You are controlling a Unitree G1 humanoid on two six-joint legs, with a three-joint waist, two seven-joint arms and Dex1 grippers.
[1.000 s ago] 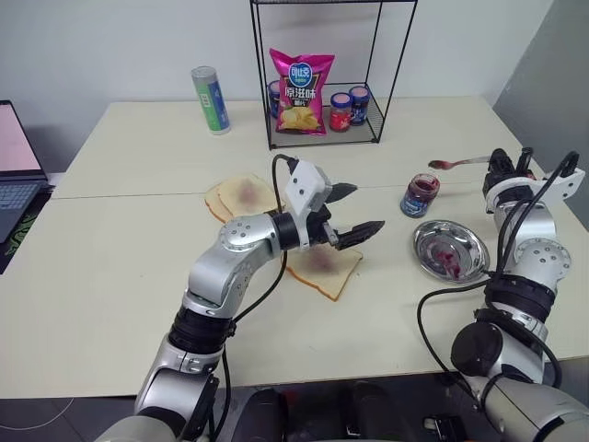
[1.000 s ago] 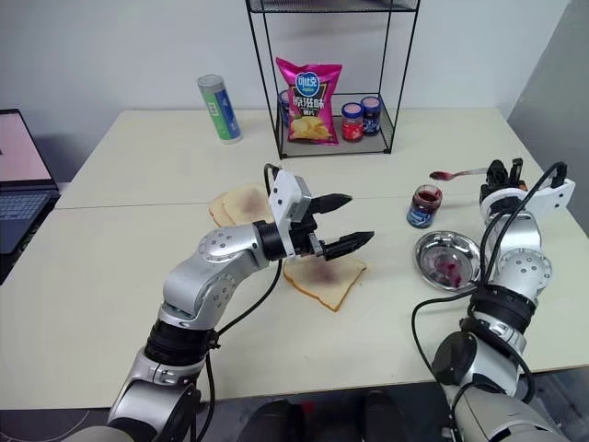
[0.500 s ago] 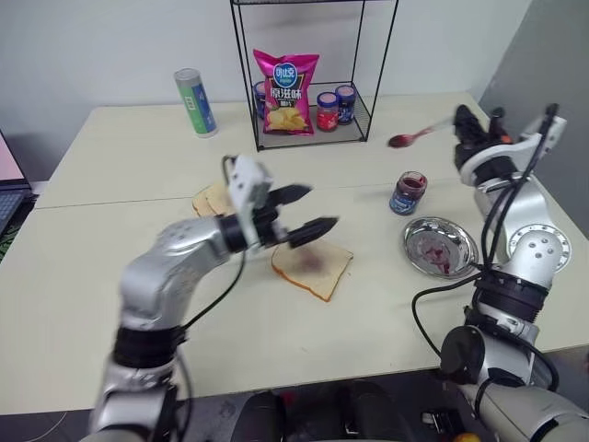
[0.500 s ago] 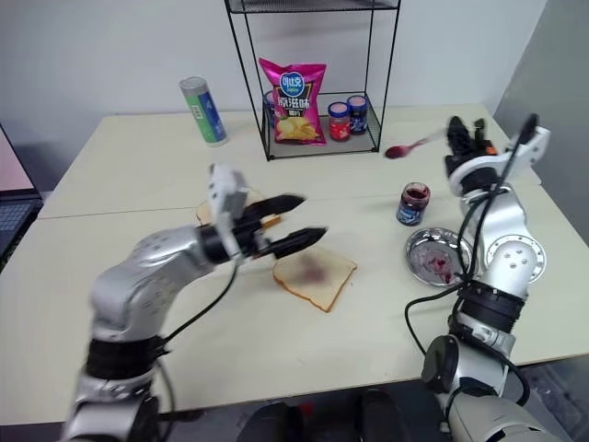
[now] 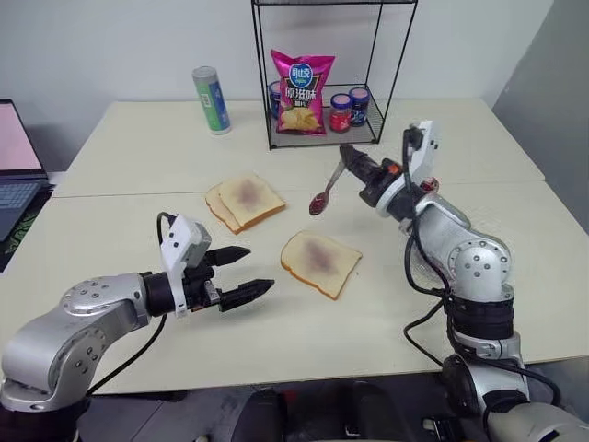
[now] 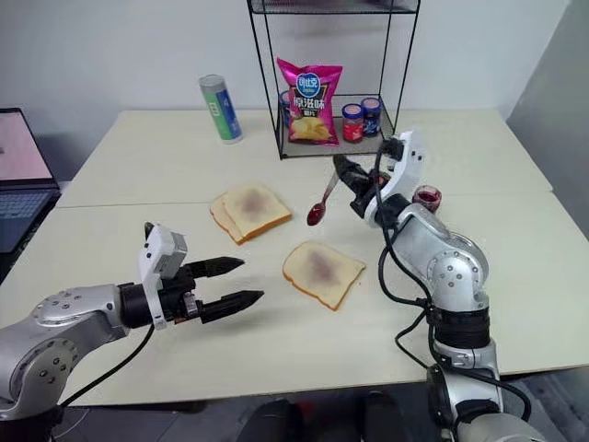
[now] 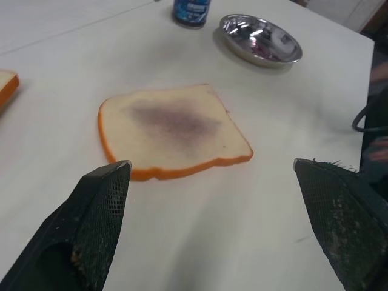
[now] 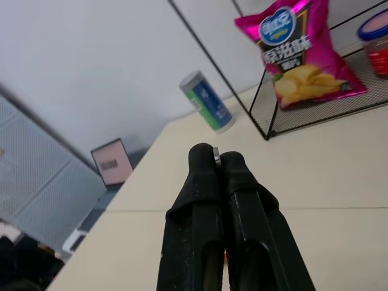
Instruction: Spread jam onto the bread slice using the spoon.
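Right end effector (image 5: 348, 154) is clamping the spoon (image 5: 326, 191) for us, its jam-stained bowl hanging above the counter (image 5: 138, 157) just behind the bread slice (image 5: 320, 263). We're seeing the left end effector (image 5: 241, 273) gaping wide, empty, near it.

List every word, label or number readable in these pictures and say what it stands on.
"原滋味": on the pink crisp bag in the wire rack; the round blue brand logo above it is too small to read.
Green and blue canister: print too small to read.
Red-lidded jar and the jar beside it: labels too small.
Blue-labelled jam jar: label blurred.
Laptop screen: no legible text.
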